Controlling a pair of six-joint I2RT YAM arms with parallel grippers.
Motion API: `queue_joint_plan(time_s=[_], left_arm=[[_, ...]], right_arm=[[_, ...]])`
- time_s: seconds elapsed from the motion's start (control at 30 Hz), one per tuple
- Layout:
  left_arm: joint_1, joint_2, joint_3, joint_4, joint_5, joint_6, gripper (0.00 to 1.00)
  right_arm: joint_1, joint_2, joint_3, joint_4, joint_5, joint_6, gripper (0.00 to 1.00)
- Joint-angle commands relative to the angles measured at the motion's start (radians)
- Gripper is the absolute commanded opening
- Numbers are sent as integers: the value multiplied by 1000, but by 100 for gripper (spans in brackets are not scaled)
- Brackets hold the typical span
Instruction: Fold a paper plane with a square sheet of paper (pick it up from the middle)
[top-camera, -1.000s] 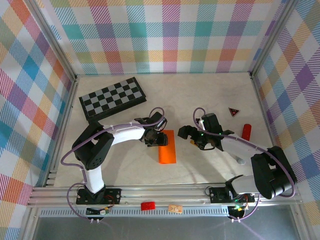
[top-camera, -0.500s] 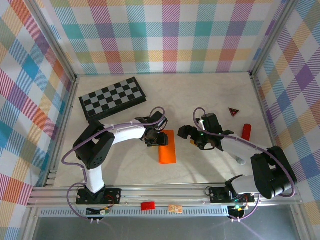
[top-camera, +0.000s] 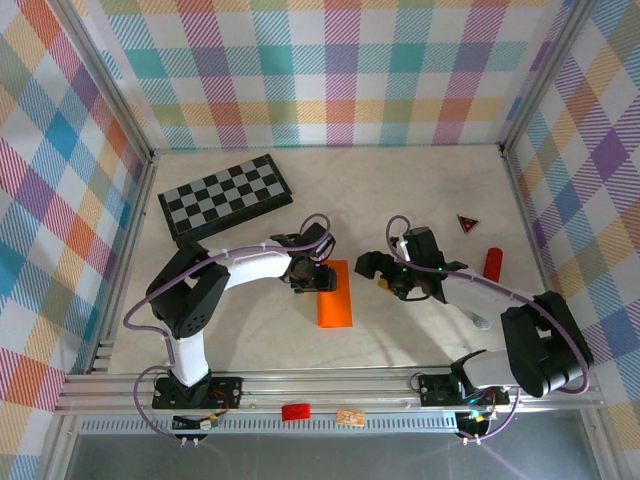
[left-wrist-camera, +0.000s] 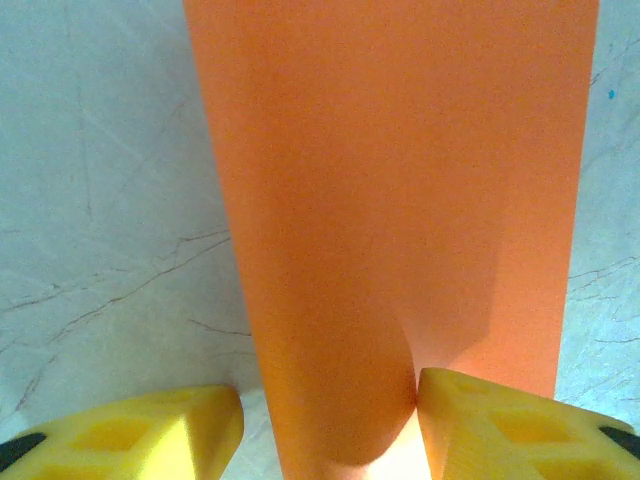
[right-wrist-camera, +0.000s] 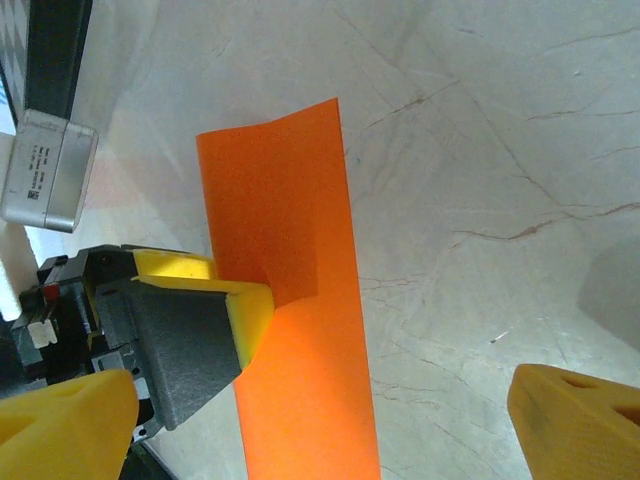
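The square sheet of paper (top-camera: 335, 300) is bright orange and lies on the table as a narrow folded rectangle, not in the shape of a paper plane. My left gripper (top-camera: 316, 281) is low over its far left part. In the left wrist view the paper (left-wrist-camera: 400, 180) runs away from my left gripper (left-wrist-camera: 325, 432), bulging up between the yellow fingers; the right finger (left-wrist-camera: 500, 425) touches it and the left finger (left-wrist-camera: 130, 435) rests on the table beside it. My right gripper (top-camera: 384, 276) stands open just right of the paper (right-wrist-camera: 290, 330), which it frames.
A black-and-grey checkerboard (top-camera: 225, 195) lies at the back left. A small dark red triangle (top-camera: 467, 223) and a red cylinder (top-camera: 492, 264) sit at the right. Plaid walls close three sides, and a metal rail (top-camera: 330, 385) runs along the near edge.
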Motion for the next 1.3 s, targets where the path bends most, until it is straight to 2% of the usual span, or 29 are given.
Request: queue_joint_plan(time_s=[0.0,0.1,0.27,0.37,0.5,0.7,1.27], left_arm=[[7,151,-68,54,-79,32,56],[7,153,-65,58,-75,33,56],[6,148,-70,64,-84,37,56],[6,150,-68,66,-80,38,56],[7,157,-63,62,-78,45,56],[6,163,-65,62,-75,39,56],[7,172,-68,69,-69,40,56]], right_arm=[[-2,22,0,36,-73,-3,89],[-2,53,-1,40,-119,-16,80],[6,99,-5,64,-165,-17,54],[30,134,24,26,-155,-35,38],[59,168,63,-19,-109,-42,25],[94,218,119,-33,-109,-44,2],[148,341,193,-9,-81,-2,0]])
